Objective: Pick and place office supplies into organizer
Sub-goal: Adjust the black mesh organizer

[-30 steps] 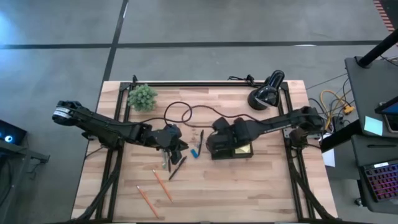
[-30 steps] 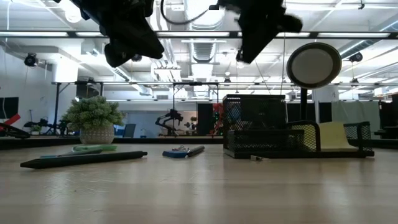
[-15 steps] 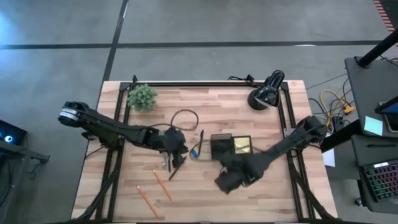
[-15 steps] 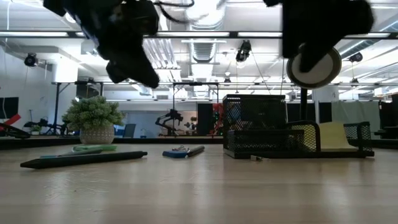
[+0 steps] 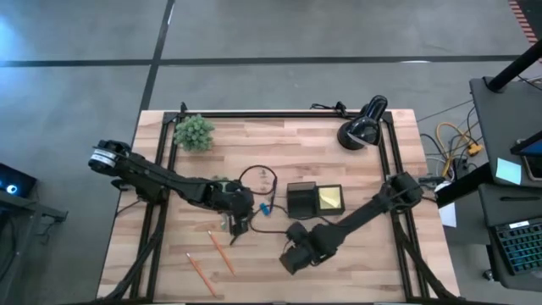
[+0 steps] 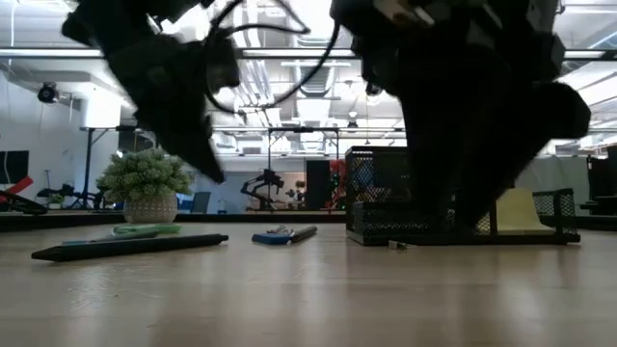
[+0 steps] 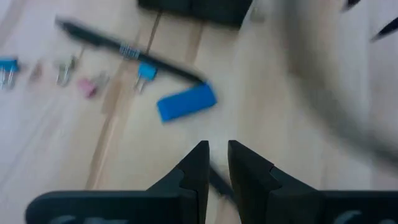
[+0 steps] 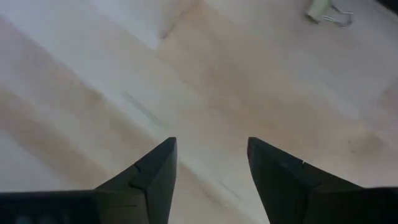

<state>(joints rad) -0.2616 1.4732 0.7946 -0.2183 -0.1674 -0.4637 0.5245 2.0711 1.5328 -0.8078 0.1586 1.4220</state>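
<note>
Pale wooden planks make up the desk [image 5: 356, 178], framed by black rails, with grey concrete floor all around it. Open bare wood lies along the 6 o'clock edge and at the 3 o'clock side.

The organizer [image 5: 314, 200], a black mesh box with compartments, sits just right of the desk's centre; a yellow sticky-note pad [image 5: 331, 199] stands in its right compartment. At 1 o'clock a black round-headed lamp [image 5: 362, 124] rests near the rail, and at 11 o'clock stands a bushy green plant [image 5: 195, 131] in a pale pot.

The left end effector [image 5: 236, 219] hovers left of centre over a cluster of supplies. Its 2 dark fingers stand nearly together with a narrow gap, and a dark pen on the desk shows between them. In the left wrist view, a flat blue piece [image 7: 186, 102] lies just ahead, a slim dark pen [image 7: 127, 50] beyond it, and small binder clips [image 7: 9, 68] to one side.

The right end effector [image 5: 294, 257] hangs low at 6 o'clock of the organizer, over bare wood, its fingers spread wide and empty. A small binder clip [image 8: 328, 10] lies well ahead of it.

2 orange pencils [image 5: 222, 253] lie at 7 o'clock, apart from everything else.
</note>
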